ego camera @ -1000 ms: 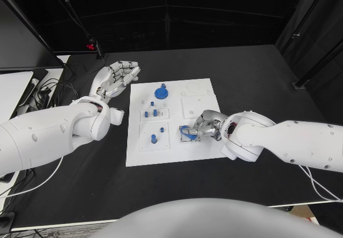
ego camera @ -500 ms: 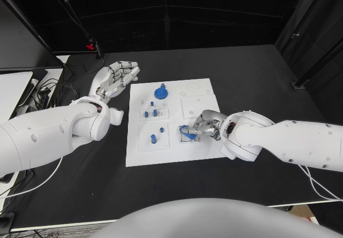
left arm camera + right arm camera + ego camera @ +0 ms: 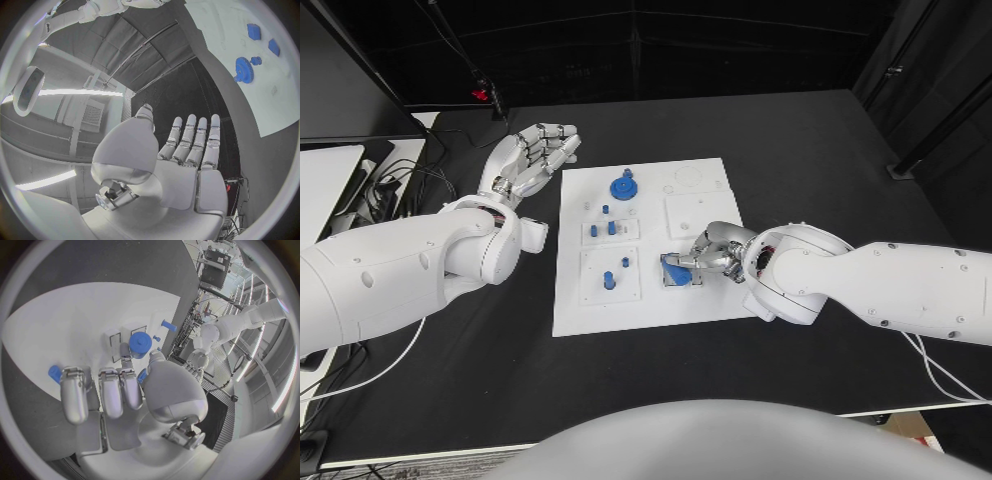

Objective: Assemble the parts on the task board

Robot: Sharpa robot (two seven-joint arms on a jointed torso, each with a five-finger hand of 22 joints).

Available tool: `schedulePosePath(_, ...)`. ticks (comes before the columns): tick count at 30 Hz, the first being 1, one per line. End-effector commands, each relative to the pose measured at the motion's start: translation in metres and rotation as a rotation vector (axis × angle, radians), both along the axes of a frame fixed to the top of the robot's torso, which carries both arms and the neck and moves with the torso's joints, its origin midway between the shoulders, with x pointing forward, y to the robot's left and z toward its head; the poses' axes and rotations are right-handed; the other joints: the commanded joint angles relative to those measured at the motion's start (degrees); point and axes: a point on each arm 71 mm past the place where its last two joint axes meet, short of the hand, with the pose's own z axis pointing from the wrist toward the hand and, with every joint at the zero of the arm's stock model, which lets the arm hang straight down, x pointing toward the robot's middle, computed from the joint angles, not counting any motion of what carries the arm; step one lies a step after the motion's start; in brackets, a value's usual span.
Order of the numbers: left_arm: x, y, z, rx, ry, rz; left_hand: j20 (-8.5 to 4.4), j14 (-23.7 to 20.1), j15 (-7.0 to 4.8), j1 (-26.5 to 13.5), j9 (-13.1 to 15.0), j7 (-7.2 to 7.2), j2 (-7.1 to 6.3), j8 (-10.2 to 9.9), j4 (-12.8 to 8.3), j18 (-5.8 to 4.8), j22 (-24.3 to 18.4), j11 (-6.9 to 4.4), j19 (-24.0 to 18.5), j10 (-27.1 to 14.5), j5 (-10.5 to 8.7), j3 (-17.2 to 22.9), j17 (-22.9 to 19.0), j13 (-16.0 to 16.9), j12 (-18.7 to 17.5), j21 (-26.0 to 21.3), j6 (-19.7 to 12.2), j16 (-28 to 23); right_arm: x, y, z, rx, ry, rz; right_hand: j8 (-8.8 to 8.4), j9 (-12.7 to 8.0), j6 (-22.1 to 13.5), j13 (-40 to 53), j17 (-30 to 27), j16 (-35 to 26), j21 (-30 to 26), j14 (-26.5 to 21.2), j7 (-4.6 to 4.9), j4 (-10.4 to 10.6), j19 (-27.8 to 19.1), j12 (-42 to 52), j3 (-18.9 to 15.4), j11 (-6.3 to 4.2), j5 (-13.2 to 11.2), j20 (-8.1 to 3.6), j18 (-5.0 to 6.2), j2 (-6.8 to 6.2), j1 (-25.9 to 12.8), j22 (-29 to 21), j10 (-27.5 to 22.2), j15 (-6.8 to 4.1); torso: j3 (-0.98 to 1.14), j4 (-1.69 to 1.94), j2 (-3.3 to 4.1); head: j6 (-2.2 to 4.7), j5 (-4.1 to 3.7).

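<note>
1. One small change shows in the head view across the last second: the right hand [image 3: 708, 255] has turned slightly over the lower right part of the task board [image 3: 574, 315], and the blue part [image 3: 678, 271] under its fingers now sits a little lower and further left in the frame, more of it visible.
2. The right hand is clenched around that blue part, fingers curled over it, pressing it at the small square plate just right of the frame's centre. In the right wrist view the fingers [image 3: 106, 390] fold down over the board, with another blue piece [image 3: 140, 343] just beyond them.
3. The left hand [image 3: 534, 155] has not moved: it hovers released, fingers straight and apart, off the board's upper left corner, holding nothing. Its wrist view shows the same flat palm [image 3: 181, 165].
4. The blue gear [image 3: 626, 187] near the board's top and the blue pegs [image 3: 613, 229] at centre left lie as they did.
5. My reading: the part is being worked into its seat, not yet let go; whether it is fully seated I cannot tell.
</note>
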Motion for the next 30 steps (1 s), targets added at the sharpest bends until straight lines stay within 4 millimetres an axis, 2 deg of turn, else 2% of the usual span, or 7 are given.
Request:
schedulePosePath(1, -0.001, -0.002, 0.004, -0.014, -0.035, -0.017, 0.01, -0.4, -0.04, -0.2, -0.1, 7.93, 0.51, 0.2, 0.0, -0.93, 0.0, -0.04, 0.0, -0.5, 0.33, -0.4, 0.0, -0.1, 0.2, 0.4, -0.5, 0.2, 0.0, 0.001, 0.001, -0.006, -0.002, 0.011, -0.3, 0.1, -0.2, 15.1, 15.1, 0.1, 0.2, 6.0, 0.12, 0.0, 6.2, 0.1, -0.4, 0.25, -0.2, -0.11, -0.85, 0.01, -0.5, 15.1, 6.1, 0.1, 0.02, 0.03, 0.02, 0.0, -0.03)
schedulePosePath(15, -0.001, -0.002, 0.003, -0.014, -0.035, -0.018, 0.01, -0.4, -0.04, -0.2, -0.1, 7.93, 0.51, 0.2, 0.0, -0.93, 0.0, -0.04, 0.0, -0.5, 0.33, -0.4, 0.0, -0.1, 0.2, 0.4, -0.5, 0.2, 0.0, 0.003, 0.002, 0.01, -0.013, 0.011, -0.35, 0.1, -0.6, 15.1, 15.1, 0.1, 0.2, 6.0, 0.24, -0.1, 6.2, 0.1, -1.0, 0.36, -1.0, -0.05, -0.85, -0.33, -0.9, 15.1, 6.1, 0.15, -0.01, -0.04, 0.03, 0.0, 0.03)
schedulePosePath(19, -0.001, -0.003, 0.003, -0.014, -0.035, -0.019, 0.0, -0.4, -0.03, -0.1, -0.1, 7.93, 0.59, 0.3, 0.0, -0.93, -0.1, -0.04, 0.0, -0.5, 0.4, -0.5, -0.1, -0.1, 0.2, 0.4, -0.5, 0.3, 0.0, 0.001, 0.004, 0.026, -0.035, -0.001, -0.3, 0.2, -1.0, 15.1, 15.1, 0.1, 0.2, 6.0, 0.35, -0.2, 6.2, 0.1, -1.2, 0.46, -2.2, 0.0, -0.85, -0.21, -0.5, 15.1, 6.1, 0.19, 0.03, -0.02, 0.05, 0.0, -0.01)
schedulePosePath(21, -0.001, -0.003, 0.003, -0.015, -0.035, -0.02, 0.0, -0.4, -0.03, -0.1, -0.1, 7.93, 0.59, 0.3, 0.0, -0.93, -0.1, -0.04, 0.0, -0.5, 0.4, -0.5, -0.1, -0.1, 0.2, 0.4, -0.5, 0.3, 0.0, -0.001, 0.005, 0.038, -0.051, -0.009, -0.07, 0.4, -1.3, 15.1, 15.1, 0.1, 0.2, 6.0, 0.41, -0.3, 6.2, 0.1, -1.3, 0.51, -3.0, 0.03, -0.85, -0.58, 0.4, 15.1, 6.1, 0.22, 0.03, 0.0, 0.05, 0.0, 0.09)
schedulePosePath(25, -0.001, -0.002, 0.003, -0.014, -0.034, -0.019, 0.0, -0.4, -0.03, -0.1, -0.1, 7.93, 0.59, 0.3, 0.0, -0.93, -0.1, -0.04, 0.0, -0.5, 0.4, -0.5, -0.1, -0.1, 0.2, 0.4, -0.5, 0.3, -0.002, -0.006, 0.011, 0.073, -0.095, -0.02, 1.68, 1.4, -1.8, 15.1, 15.1, 0.1, 0.2, 6.0, 0.29, -0.3, 6.2, 0.1, -1.6, 0.42, -5.3, 0.02, -0.85, -1.35, 2.7, 15.1, 6.1, 0.18, 0.05, -0.07, -0.03, 0.0, 0.29)
schedulePosePath(28, -0.001, -0.002, 0.003, -0.014, -0.034, -0.018, 0.0, -0.4, -0.03, -0.1, -0.1, 7.93, 0.59, 0.3, 0.0, -0.93, -0.1, -0.04, 0.0, -0.5, 0.4, -0.5, -0.1, -0.1, 0.2, 0.4, -0.5, 0.3, -0.003, -0.008, 0.015, 0.111, -0.135, -0.02, 2.83, 2.1, -2.7, 15.1, 15.1, 0.1, 0.2, 6.0, 0.29, -0.3, 6.2, 0.1, -1.7, 0.39, -6.2, -0.02, -0.85, -1.69, 3.9, 15.1, 6.1, 0.15, 0.03, -0.02, -0.02, 0.0, 0.27)
schedulePosePath(30, -0.001, -0.001, 0.003, -0.014, -0.033, -0.018, 0.0, -0.4, -0.03, -0.1, -0.1, 7.93, 0.59, 0.3, 0.0, -0.93, -0.1, -0.04, 0.0, -0.5, 0.4, -0.5, -0.1, -0.1, 0.2, 0.4, -0.5, 0.3, -0.003, -0.01, 0.019, 0.143, -0.172, -0.024, 4.48, 3.0, -3.0, 15.1, 15.1, 0.1, 0.2, 6.0, 0.1, -0.5, 6.2, 0.1, -1.6, 0.29, -6.8, -0.11, -0.85, -1.93, 5.7, 15.1, 6.1, 0.01, 0.03, -0.01, -0.01, 0.0, 0.18)
